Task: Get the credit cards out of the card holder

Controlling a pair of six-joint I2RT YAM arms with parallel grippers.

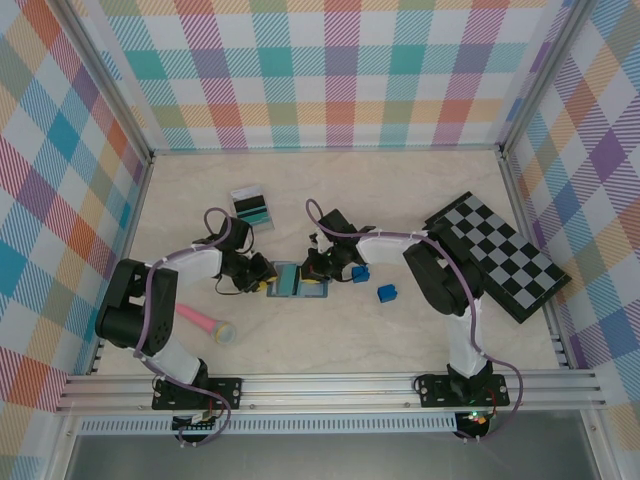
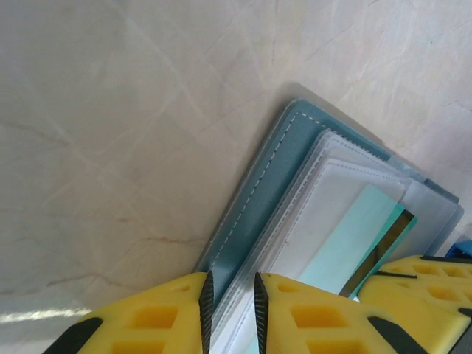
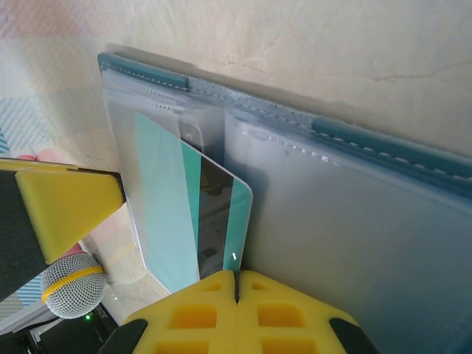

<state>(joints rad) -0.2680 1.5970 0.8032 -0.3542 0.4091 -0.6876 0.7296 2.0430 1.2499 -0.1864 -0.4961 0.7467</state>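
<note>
Top external: slate-blue card holder [image 1: 292,281] flat and open at mid-worktop [image 1: 330,190], with left tool [image 1: 267,285] at its left end and right tool [image 1: 317,277] at its right. Right wrist: yellow fingers [image 3: 192,317] pressed together, clamped on the edge of a teal-green credit card [image 3: 237,217] partly out of its clear sleeve [image 3: 158,184]. Left wrist: fingers [image 2: 310,317] a narrow slit apart, holder's stitched edge and sleeves between them; gripping or merely straddling, cannot tell. Two blue cubes [image 1: 360,273] just right of the right tool.
</note>
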